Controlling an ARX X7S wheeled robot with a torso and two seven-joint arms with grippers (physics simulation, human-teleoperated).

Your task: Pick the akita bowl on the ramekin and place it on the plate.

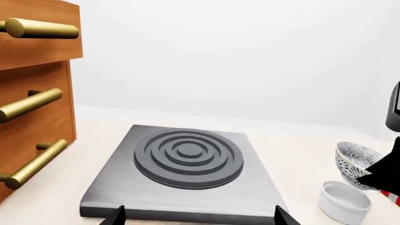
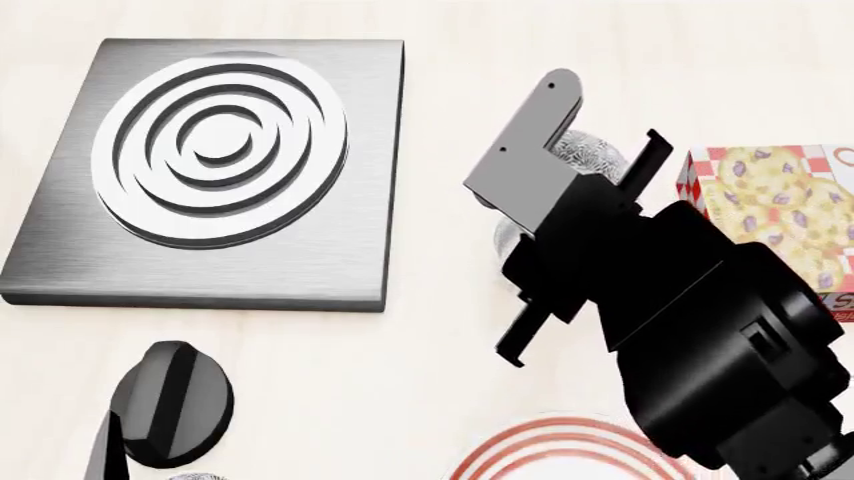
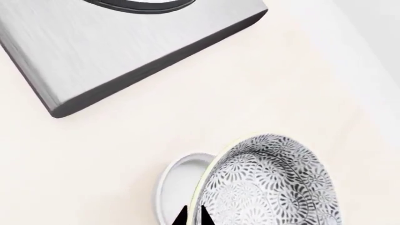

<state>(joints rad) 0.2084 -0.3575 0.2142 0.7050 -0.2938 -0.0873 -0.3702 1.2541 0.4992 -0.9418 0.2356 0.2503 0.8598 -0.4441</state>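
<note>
The speckled akita bowl (image 3: pixel 275 183) hangs tilted just above and beside the plain white ramekin (image 3: pixel 177 185). My right gripper (image 3: pixel 192 216) is shut on the bowl's rim, one fingertip inside and one outside. From the left wrist view the akita bowl (image 1: pixel 353 160) is clear of the ramekin (image 1: pixel 344 202), which stands on the counter. In the head view my right arm (image 2: pixel 667 300) covers most of the bowl (image 2: pixel 587 155). The red-ringed plate (image 2: pixel 534 452) shows at the bottom edge, partly under the arm. My left gripper (image 1: pixel 198 218) is open short of the hob's near edge, holding nothing.
A grey hob plate (image 2: pixel 214 160) with raised rings lies to the left of the bowl. Wooden drawers with brass handles (image 1: pixel 31 101) stand beyond its far left. A red-and-white food box (image 2: pixel 781 205) lies at the right. My left arm (image 2: pixel 167 400) shows at the lower left.
</note>
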